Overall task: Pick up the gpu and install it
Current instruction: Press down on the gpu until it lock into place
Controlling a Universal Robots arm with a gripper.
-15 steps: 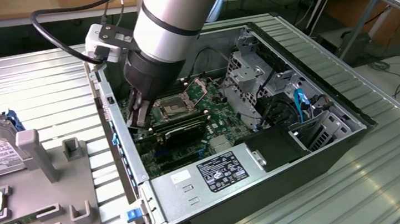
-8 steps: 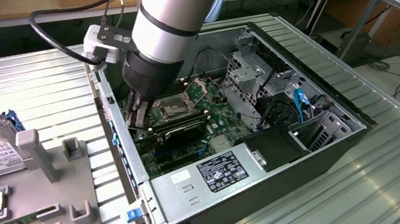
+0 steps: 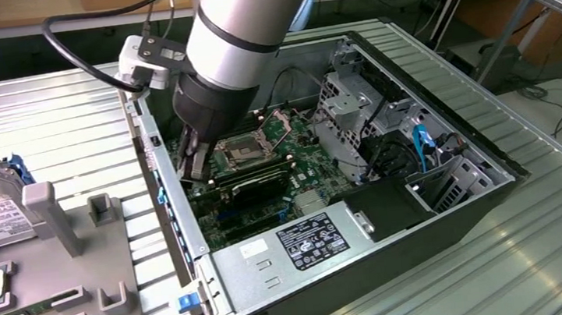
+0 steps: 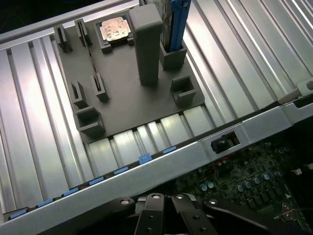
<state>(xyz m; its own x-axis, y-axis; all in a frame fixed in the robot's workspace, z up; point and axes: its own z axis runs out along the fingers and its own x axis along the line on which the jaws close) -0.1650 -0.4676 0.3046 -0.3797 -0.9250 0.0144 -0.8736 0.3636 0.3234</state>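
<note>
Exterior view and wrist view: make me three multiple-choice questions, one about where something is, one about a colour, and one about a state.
1. Where is the end effector?
A. Over a grey holder
B. Inside the open computer case
C. Above a wooden bench

2. What colour are the small tabs along the case's edge?
A. Red
B. Yellow
C. Blue

3. How do the end effector's fingers stand?
A. Shut together
B. Spread wide
C. Clamped on a hard drive

Answers:
1 B: the arm reaches down into the case, beside the motherboard.
2 C: the wrist view shows a row of blue tabs on the metal edge.
3 A: the fingers meet with no gap between them.
</note>
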